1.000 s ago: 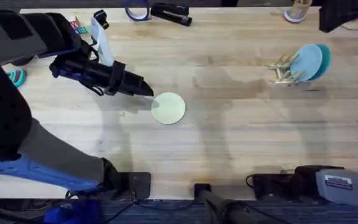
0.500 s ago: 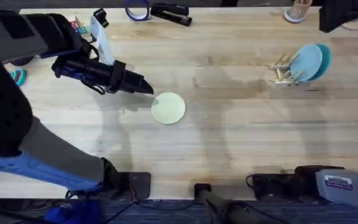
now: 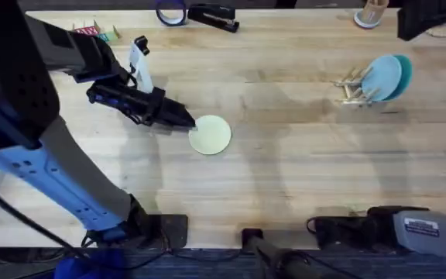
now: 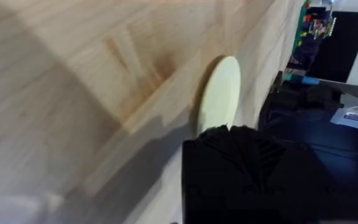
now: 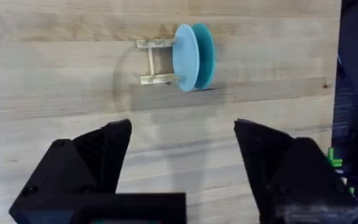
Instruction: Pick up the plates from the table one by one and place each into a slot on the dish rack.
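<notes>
Left gripper [image 3: 186, 120] sits low at the near-left rim of the cream plate [image 3: 210, 135], angled down toward the worktop [image 3: 285, 170], likely so a finger can slip under the flat rim. Its jaws: together. The plate lies flat, mid-worktop, well apart from the rack [image 3: 352, 87]. Far right, the rack holds two blue plates [image 5: 192, 57] upright on edge in its slots; open dowels beside them appear free for the cream one. Right gripper [image 5: 182, 155] waits high over the far right corner of the worktop, jaws wide apart, holding nothing.
</notes>
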`<state>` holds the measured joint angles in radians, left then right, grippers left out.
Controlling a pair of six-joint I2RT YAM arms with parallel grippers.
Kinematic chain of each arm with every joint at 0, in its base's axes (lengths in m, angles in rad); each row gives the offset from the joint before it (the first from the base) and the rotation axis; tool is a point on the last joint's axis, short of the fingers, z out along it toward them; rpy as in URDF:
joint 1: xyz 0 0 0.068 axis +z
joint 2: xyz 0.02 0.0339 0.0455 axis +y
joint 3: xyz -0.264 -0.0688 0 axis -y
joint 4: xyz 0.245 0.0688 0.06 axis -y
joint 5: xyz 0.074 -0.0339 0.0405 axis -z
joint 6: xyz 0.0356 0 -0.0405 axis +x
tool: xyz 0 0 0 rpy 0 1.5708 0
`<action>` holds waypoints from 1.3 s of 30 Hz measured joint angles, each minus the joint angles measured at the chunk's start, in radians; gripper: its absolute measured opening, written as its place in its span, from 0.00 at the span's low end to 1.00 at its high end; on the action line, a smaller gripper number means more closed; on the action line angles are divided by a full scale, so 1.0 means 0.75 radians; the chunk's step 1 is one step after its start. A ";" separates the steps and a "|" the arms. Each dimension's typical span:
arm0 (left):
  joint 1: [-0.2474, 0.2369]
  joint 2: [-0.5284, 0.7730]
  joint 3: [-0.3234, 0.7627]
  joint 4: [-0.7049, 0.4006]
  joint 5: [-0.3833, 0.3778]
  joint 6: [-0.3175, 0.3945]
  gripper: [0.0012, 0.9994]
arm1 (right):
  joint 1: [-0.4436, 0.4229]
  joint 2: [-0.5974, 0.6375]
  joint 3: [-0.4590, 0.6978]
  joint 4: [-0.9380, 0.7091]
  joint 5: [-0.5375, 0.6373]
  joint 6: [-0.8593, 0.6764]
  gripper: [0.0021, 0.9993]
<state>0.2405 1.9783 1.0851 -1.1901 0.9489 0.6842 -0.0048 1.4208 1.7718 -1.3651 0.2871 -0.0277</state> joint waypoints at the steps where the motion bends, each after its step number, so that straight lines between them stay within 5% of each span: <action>1: 0.000 0.018 0.000 0.005 0.000 0.000 0.04 | 0.000 0.000 0.000 0.000 0.001 0.000 1.00; 16: 0.000 0.121 0.002 0.027 0.012 0.017 0.04 | 0.000 0.000 0.000 -0.003 -0.032 0.001 1.00; 22: 0.000 0.121 0.002 0.032 0.018 0.013 0.04 | 0.000 0.000 0.000 -0.008 -0.197 0.001 1.00; 29: -0.004 0.121 0.002 0.033 0.017 0.010 0.04 | 0.005 0.000 -0.023 -0.052 -0.562 0.048 1.00; 39: -0.061 0.121 0.016 0.056 0.010 -0.079 0.04 | 0.184 0.020 -0.379 -0.014 -0.797 0.215 1.00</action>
<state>0.1949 2.0689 1.0974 -1.1478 0.9565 0.6250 0.1330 1.4357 1.4878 -1.3759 -0.3110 0.1337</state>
